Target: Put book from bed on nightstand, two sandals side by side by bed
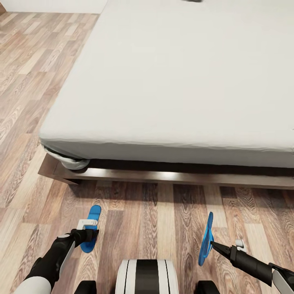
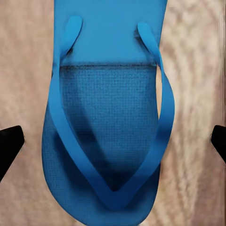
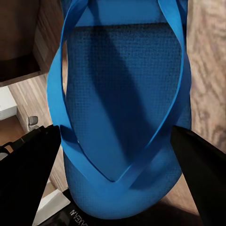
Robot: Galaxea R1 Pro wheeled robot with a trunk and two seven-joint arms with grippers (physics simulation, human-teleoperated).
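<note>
From the head camera, the large low bed (image 1: 175, 77) with its pale grey-white mattress and dark brown wooden frame fills the upper part of the scene, standing on the light-brown wood-plank floor (image 1: 143, 212). At the far top edge of the mattress a small dark shape (image 1: 192, 1) is cut off by the picture's border; it is too little to tell what it is.

Near the bed's foot, one bright blue flat flip-flop sandal (image 1: 90, 228) lies flat on the floor on the robot's left. The left gripper (image 1: 87, 236) hangs right over it, covering its middle. The left wrist camera adds what the head view cannot: this left sandal (image 2: 106, 127) lies sole down with its thin blue straps up, and the two black fingertips (image 2: 9, 146) stand well apart at either side of it, clear of its edges, so the jaws are open and hold nothing.

On the robot's right, the second bright blue flip-flop (image 1: 206, 239) stands on edge, tilted almost upright above the floor, at the tip of the right gripper (image 1: 212, 245). The head view shows it only as a thin blade. The right wrist camera shows this sandal's (image 3: 125, 108) strap side close up, with the black fingers (image 3: 33, 174) pressed against both of its long edges, so the jaws are closed on the sandal. The two sandals are well apart from each other.
</note>
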